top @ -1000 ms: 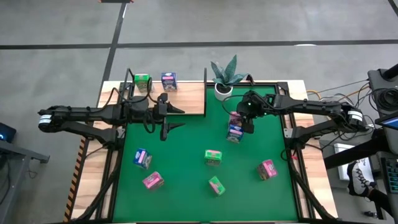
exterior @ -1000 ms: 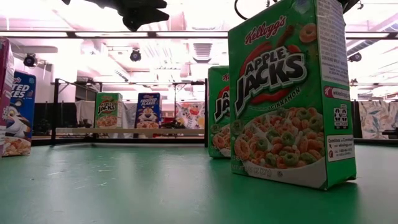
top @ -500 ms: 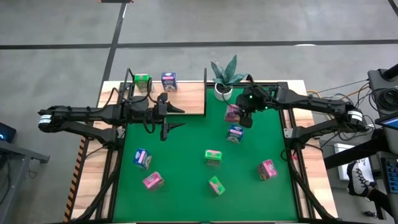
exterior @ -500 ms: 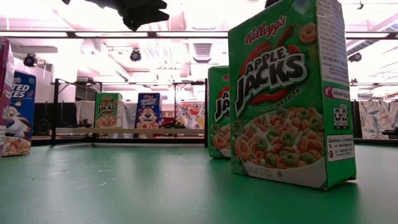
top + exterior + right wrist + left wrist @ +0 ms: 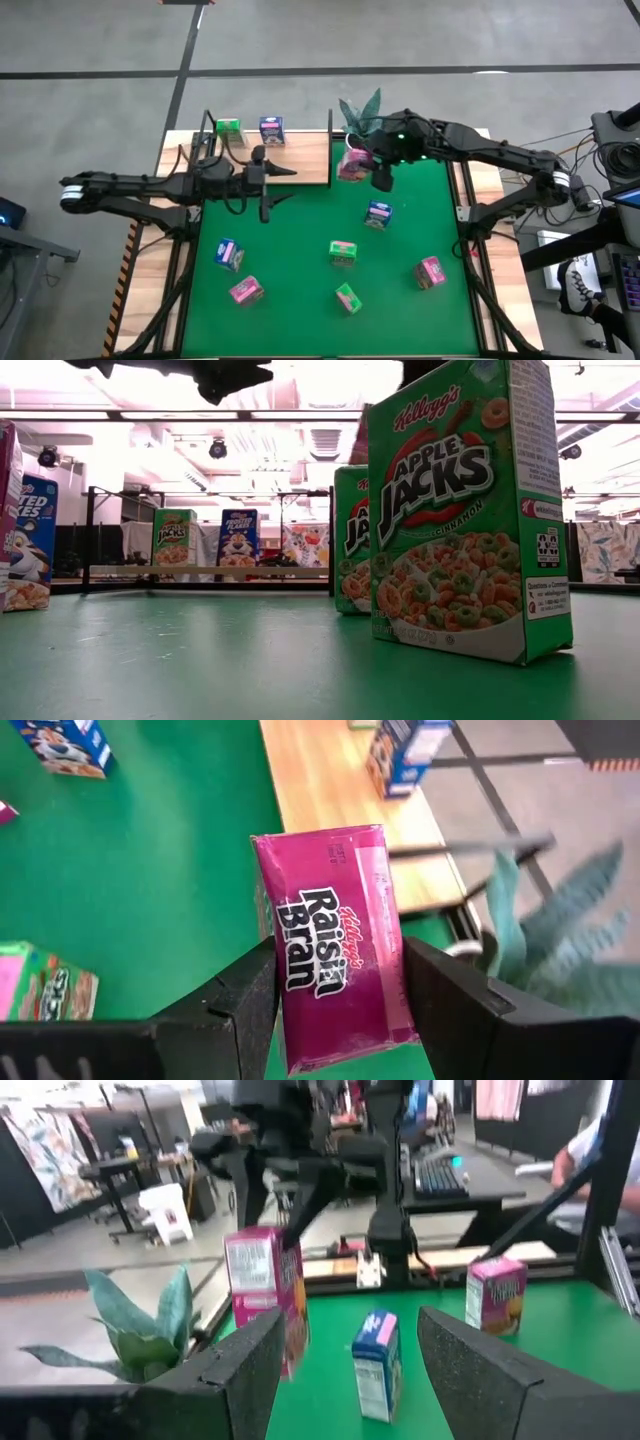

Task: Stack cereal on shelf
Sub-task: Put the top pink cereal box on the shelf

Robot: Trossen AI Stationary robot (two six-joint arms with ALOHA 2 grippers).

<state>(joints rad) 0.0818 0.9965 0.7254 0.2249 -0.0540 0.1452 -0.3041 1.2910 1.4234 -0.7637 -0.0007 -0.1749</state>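
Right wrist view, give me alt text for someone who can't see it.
The right pincer holds a pink Raisin Bran box between its two dark fingers, above the green table. Beyond it is the light-wood shelf with a blue box on it, and blurred plant leaves at one side.

A grey concrete floor point(image 5: 330, 40) crossed by dark seams surrounds the desk point(image 5: 300, 290). Bright strip lights point(image 5: 300, 415) line the ceiling. Farther back stand a table with a keyboard point(image 5: 440, 1175) and a floral curtain point(image 5: 50, 1150).
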